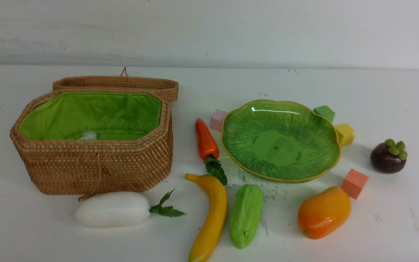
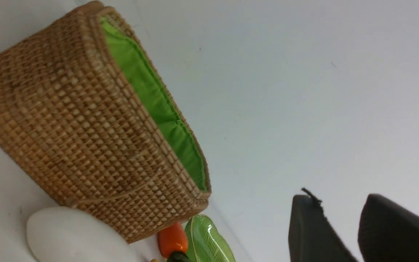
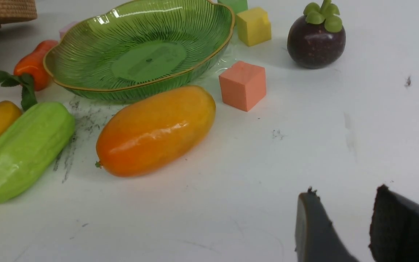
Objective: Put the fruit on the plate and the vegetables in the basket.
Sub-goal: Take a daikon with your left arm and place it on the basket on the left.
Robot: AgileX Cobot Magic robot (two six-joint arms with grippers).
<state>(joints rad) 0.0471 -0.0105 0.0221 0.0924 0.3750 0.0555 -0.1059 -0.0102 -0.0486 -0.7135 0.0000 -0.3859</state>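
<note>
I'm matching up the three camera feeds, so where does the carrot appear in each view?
Front view: the carrot lies between the basket and the plate, leaves pointing toward the camera.
Left wrist view: its orange body shows at the frame edge, between the basket's corner and the plate.
Right wrist view: it lies beside the plate, beyond the gourd.
Shared landmark: the plate, next to the carrot everywhere.

tan woven basket (image 1: 96,167) lined bright green; ribbed green plate (image 1: 315,120), gold-rimmed.
</note>
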